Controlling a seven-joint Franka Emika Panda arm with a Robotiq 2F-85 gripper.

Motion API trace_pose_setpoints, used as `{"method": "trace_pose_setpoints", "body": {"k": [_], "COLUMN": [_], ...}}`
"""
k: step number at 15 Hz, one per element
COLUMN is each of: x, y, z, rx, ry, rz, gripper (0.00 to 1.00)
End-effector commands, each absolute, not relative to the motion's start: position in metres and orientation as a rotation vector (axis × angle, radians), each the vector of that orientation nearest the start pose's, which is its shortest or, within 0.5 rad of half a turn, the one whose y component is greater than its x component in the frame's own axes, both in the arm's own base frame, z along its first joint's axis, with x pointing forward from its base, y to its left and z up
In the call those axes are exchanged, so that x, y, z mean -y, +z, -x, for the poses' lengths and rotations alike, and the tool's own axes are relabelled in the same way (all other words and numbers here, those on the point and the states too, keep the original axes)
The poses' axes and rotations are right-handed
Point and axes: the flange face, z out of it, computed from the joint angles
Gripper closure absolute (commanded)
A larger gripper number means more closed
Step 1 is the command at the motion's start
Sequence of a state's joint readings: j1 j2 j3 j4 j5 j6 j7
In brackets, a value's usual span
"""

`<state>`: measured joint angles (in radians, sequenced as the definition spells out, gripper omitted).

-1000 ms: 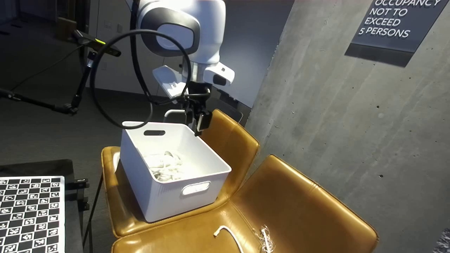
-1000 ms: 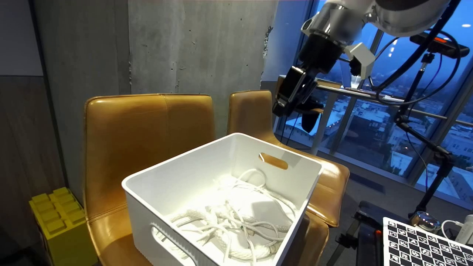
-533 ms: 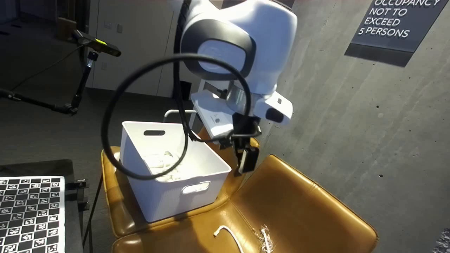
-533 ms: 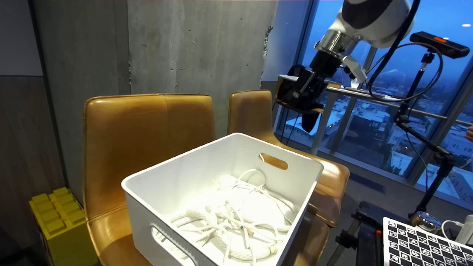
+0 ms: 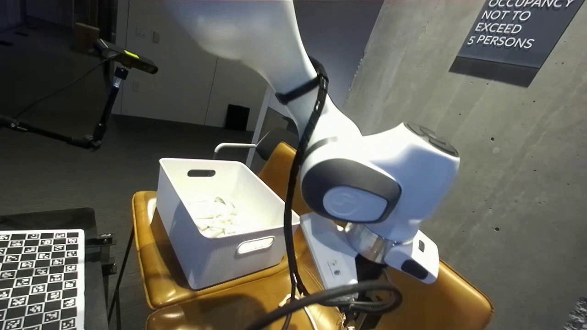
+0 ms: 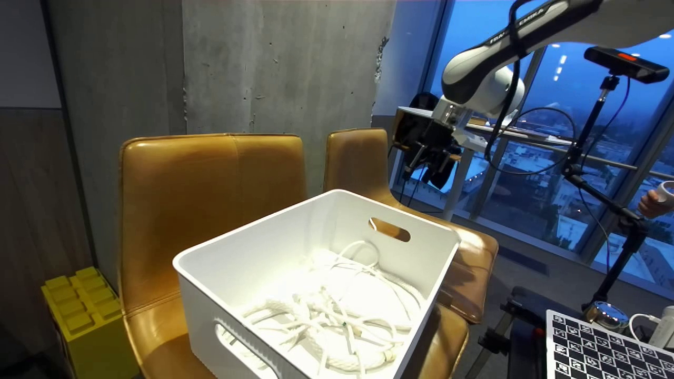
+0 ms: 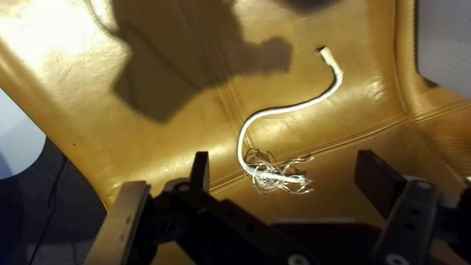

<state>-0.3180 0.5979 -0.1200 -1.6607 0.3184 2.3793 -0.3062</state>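
Just beside the gripper (image 7: 289,175), on an adjoining tan seat (image 5: 156,279), a white plastic box (image 5: 229,268) with oblong handle holes holds tangled white ropes (image 6: 363,360); a thick black cable (image 5: 288,220) crosses in front of the box's near corner. A grey concrete wall (image 5: 513,183) rises behind. The gripper, its fingers wide apart, hangs over a tan leather chair (image 7: 176,147), where a thin white cord (image 7: 283,110) lies in an S-curve, its frayed end showing between the fingers. In the wrist view the box's wall closes off the upper right and the chair's edge slants down the left, with a broad stretch of leather between. In an exterior view a black cable loop (image 5: 362,287) and the bottom border hide the gripper's tips; their height above the cord cannot be told.
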Motion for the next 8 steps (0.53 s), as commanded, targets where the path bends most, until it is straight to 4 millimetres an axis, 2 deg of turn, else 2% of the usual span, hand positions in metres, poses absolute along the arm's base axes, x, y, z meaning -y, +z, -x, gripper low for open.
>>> {"method": "trace_pose_setpoints", "body": {"k": [1,4,8], "x": [0.309,0.315,0.310], "y": [0.229,0.196,0.162], "z": [-0.675,-0.696,-0.722], "rx": [-0.580,-0.644,-0.694], "ry": [-0.263,-0.251,-0.244], "rz": [2.991,3.003,3.035], "gripper": [0.00,0.00,0.00]}}
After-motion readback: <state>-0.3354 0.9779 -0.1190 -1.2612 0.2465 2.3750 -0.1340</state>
